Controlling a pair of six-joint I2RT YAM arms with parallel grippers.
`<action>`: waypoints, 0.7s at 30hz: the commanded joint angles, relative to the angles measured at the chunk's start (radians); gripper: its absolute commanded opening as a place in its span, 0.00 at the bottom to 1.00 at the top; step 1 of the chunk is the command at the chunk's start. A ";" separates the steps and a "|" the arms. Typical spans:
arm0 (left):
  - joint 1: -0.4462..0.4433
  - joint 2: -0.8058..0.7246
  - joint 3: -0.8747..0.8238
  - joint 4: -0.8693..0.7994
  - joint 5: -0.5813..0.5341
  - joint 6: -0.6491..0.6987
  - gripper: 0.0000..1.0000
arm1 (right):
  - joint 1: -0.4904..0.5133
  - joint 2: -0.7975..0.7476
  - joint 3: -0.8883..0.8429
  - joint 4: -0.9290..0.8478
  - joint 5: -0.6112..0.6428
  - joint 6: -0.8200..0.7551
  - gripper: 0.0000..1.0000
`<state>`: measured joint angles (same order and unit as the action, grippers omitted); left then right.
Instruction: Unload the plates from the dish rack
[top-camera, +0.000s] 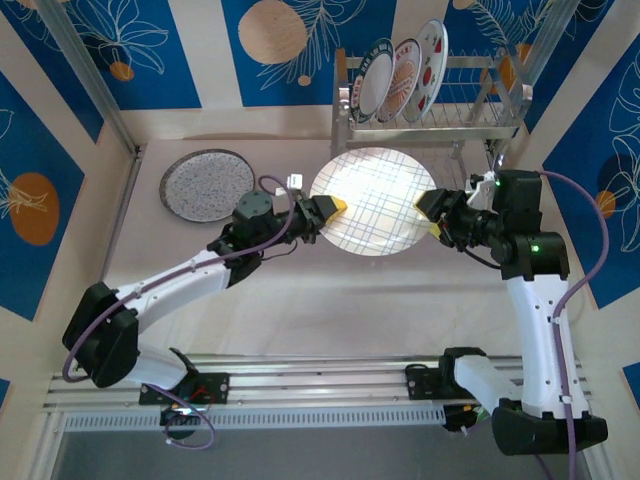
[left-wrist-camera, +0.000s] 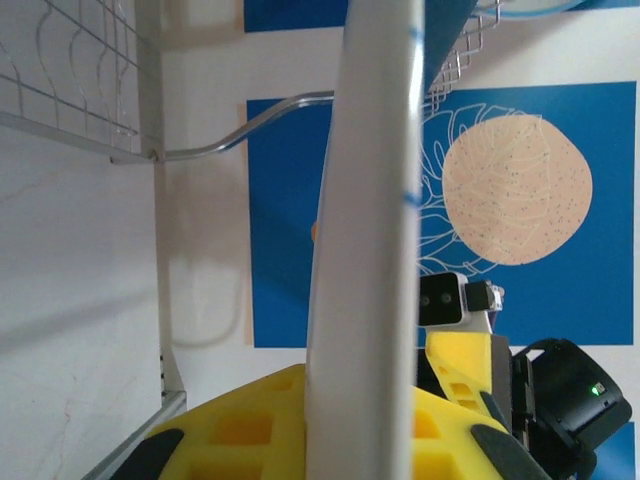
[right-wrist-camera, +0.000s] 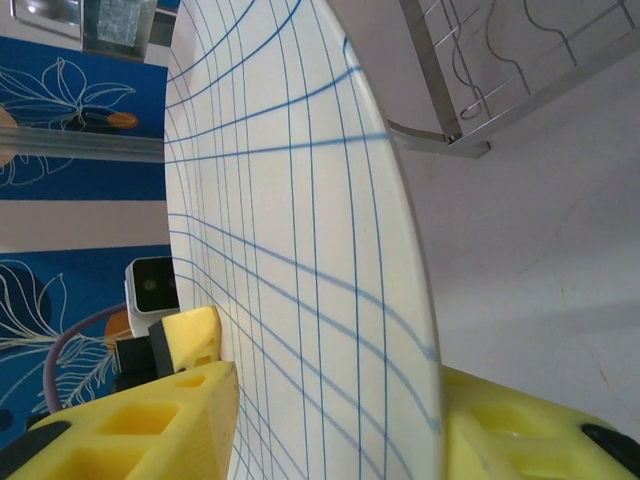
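Left hand (top-camera: 338, 206) astride grid plate (top-camera: 375, 203) rim

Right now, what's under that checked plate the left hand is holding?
Bare pale table shows around the grid-lined plate, gripped by the left hand. The patch directly beneath is covered.

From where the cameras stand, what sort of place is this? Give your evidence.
Probably a robot lab's mock kitchen corner: printed blue wall panels, two arms on a metal rail, and a dish rack holding plates.
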<state>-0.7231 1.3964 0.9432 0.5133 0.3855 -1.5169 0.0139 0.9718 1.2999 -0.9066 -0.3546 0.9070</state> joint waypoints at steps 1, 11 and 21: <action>0.038 -0.060 -0.019 0.019 0.003 0.011 0.07 | 0.032 0.005 0.054 -0.024 0.030 -0.044 0.49; 0.157 -0.167 -0.094 0.033 0.033 -0.026 0.08 | 0.216 0.054 0.145 -0.027 0.215 -0.117 0.49; 0.328 -0.296 -0.137 -0.087 0.107 -0.024 0.08 | 0.377 0.105 0.211 0.005 0.354 -0.204 0.49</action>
<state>-0.4305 1.1511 0.8051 0.3897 0.4446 -1.5394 0.3698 1.0630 1.4826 -0.9176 -0.0551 0.7498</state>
